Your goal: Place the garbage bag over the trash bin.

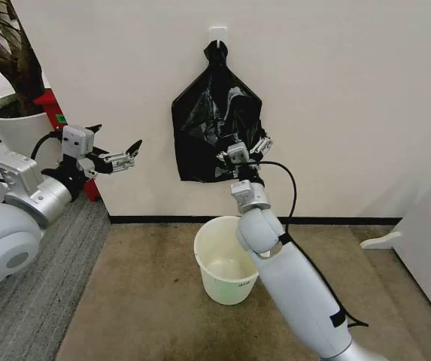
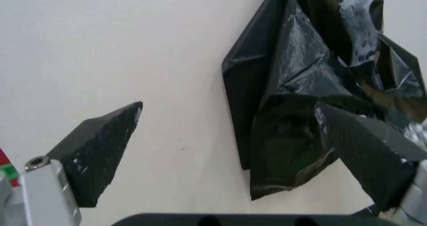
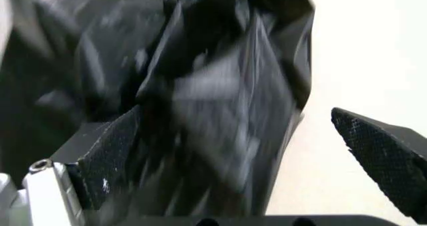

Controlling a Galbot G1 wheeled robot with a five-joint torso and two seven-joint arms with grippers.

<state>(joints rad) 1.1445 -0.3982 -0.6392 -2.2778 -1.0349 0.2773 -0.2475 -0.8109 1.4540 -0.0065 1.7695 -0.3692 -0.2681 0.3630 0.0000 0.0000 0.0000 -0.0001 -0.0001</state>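
Right gripper (image 1: 247, 153) is wide open against the hanging garbage bag (image 1: 213, 120), holding nothing, so I'd bite a fat fold before pulling toward the trash bin (image 1: 225, 259); left gripper (image 1: 125, 154) waits open, empty.

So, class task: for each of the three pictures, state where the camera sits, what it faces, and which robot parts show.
Head: high on the robot, facing the wall; both arms, left tool, right tool, cream-white round plastic bin.
Left wrist: behind the open left tool, facing the wall.
Right wrist: behind the open right tool, close up.
Shared: the crinkly glossy black plastic bag.
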